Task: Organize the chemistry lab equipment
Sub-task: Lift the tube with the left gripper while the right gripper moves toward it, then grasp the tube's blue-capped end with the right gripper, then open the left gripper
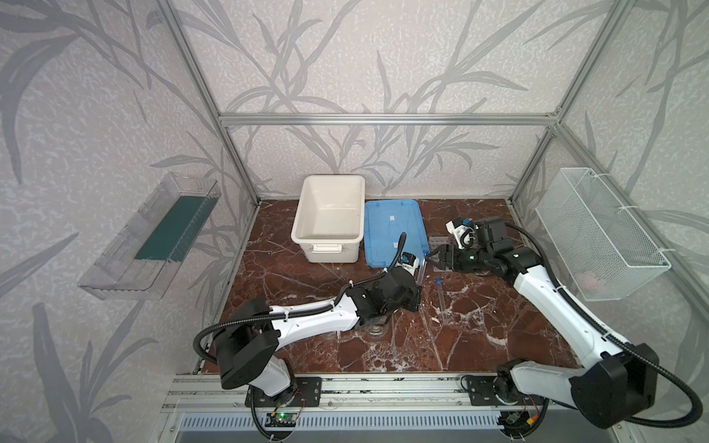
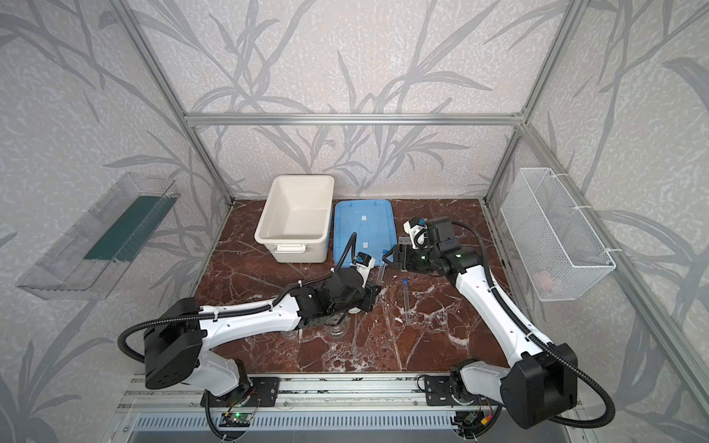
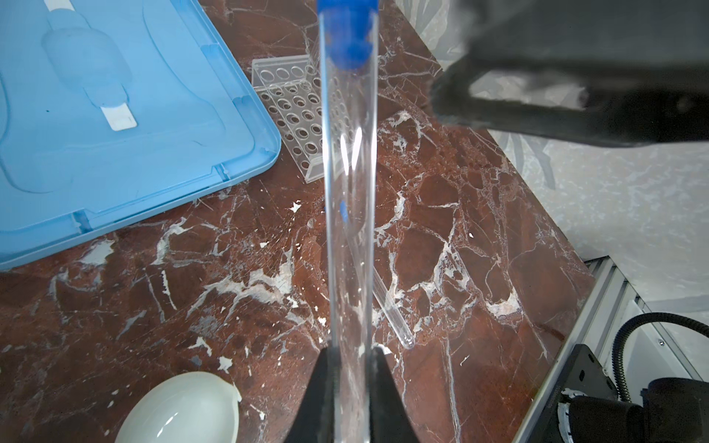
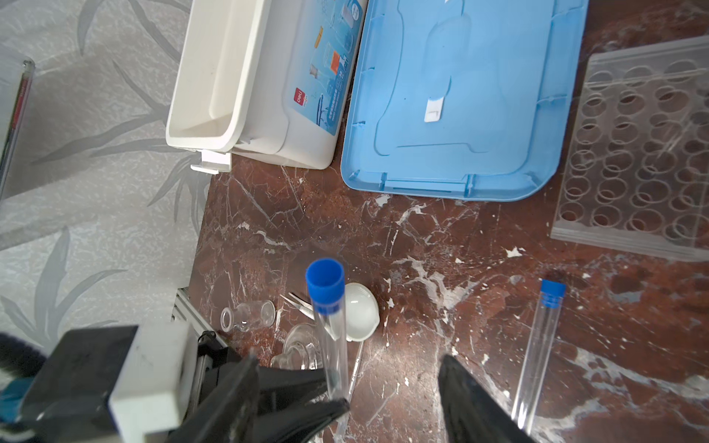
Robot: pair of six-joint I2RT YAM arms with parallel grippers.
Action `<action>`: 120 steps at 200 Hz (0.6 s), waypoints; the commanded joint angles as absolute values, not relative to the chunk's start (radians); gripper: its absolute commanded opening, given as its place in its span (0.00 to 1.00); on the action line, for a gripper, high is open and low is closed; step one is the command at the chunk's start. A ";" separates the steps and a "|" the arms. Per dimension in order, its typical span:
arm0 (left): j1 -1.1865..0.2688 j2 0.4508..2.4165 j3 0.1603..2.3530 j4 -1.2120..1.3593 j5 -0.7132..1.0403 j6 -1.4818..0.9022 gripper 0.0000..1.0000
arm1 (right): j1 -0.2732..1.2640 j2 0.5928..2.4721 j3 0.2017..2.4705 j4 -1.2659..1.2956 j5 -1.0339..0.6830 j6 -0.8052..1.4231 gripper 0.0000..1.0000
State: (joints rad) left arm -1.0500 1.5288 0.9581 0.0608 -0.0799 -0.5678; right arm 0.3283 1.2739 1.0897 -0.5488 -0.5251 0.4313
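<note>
- Left wrist view: the left gripper (image 3: 351, 356) is clamped on the lower end of 1 clear test tube (image 3: 349, 191), held upright over the marble table (image 3: 192, 287), blue cap up.
- The right gripper (image 1: 432, 259) has its jaws spread, 1 on each side of that tube near the cap; I cannot tell whether they touch it.
- A 2nd tube (image 4: 537, 345) lies flat on the table, near the grid rack (image 4: 633, 153).
- The rack sits just beside the blue lid (image 4: 460, 96), and the white tub (image 4: 215, 76) is on the lid's other side.
- The white dish (image 4: 360, 310), tweezers (image 4: 301, 305), a tipped glass vessel (image 4: 249, 316) and a 2nd glass vessel (image 4: 301, 347) cluster together.
- In both top views the left arm (image 1: 314, 318) covers most of that cluster, and the right arm (image 1: 537, 284) hides most of the rack.
</note>
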 commanded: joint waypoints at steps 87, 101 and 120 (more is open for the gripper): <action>-1.047 1.508 0.942 0.127 -0.061 -0.574 0.11 | 0.371 1.335 1.105 -0.444 -0.487 0.467 0.37; -1.048 1.514 0.949 0.122 -0.057 -0.572 0.11 | 0.371 1.332 1.103 -0.448 -0.480 0.465 0.33; -1.048 1.519 0.956 0.115 -0.066 -0.569 0.12 | 0.371 1.327 1.103 -0.448 -0.488 0.466 0.28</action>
